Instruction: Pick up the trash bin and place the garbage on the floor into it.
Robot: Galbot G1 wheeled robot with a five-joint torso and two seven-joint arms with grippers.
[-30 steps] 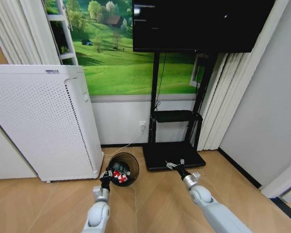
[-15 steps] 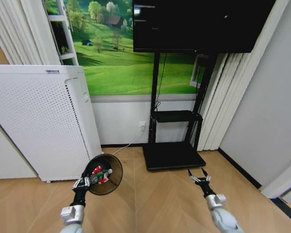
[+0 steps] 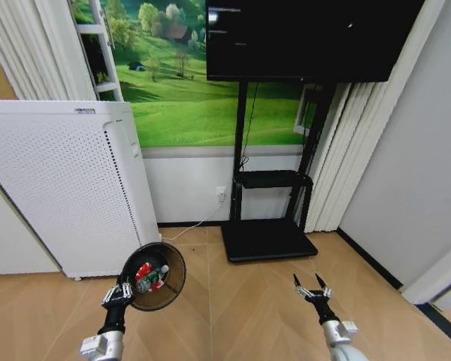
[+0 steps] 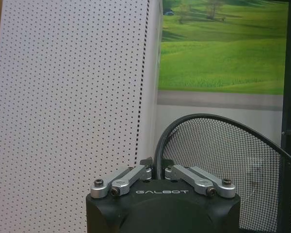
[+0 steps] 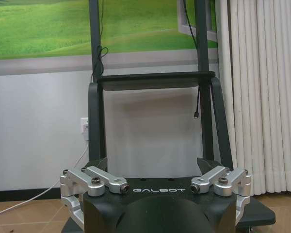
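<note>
"What's closest to us?"

"The two arms. The left gripper point(image 3: 125, 292) is low down, in front of the big white box with holes point(image 3: 60, 188). Its jaws are pinched tight on the rim of the trash bin point(image 3: 155, 277)."

"Is the bin on the floor point(image 3: 233, 316)?"

"No. It's up in the air and tipped, so its round mouth faces us. It hangs just in front of the white box's near corner. You can see the garbage point(image 3: 149, 274) inside, some red and white bits and something green."

"And the other arm?"

"The right gripper point(image 3: 310, 286) is off to the far side from the white box, low over the floor. Its jaws are spread open and hold nothing."

"What's behind them?"

"Past the bin stands the white box. Beside it, farther back, is a black TV stand point(image 3: 267, 241) with a flat base on the floor. A white cord point(image 3: 195, 226) runs between the box and the stand. Behind all that is a wall picture of green hills point(image 3: 188, 90)."
</note>
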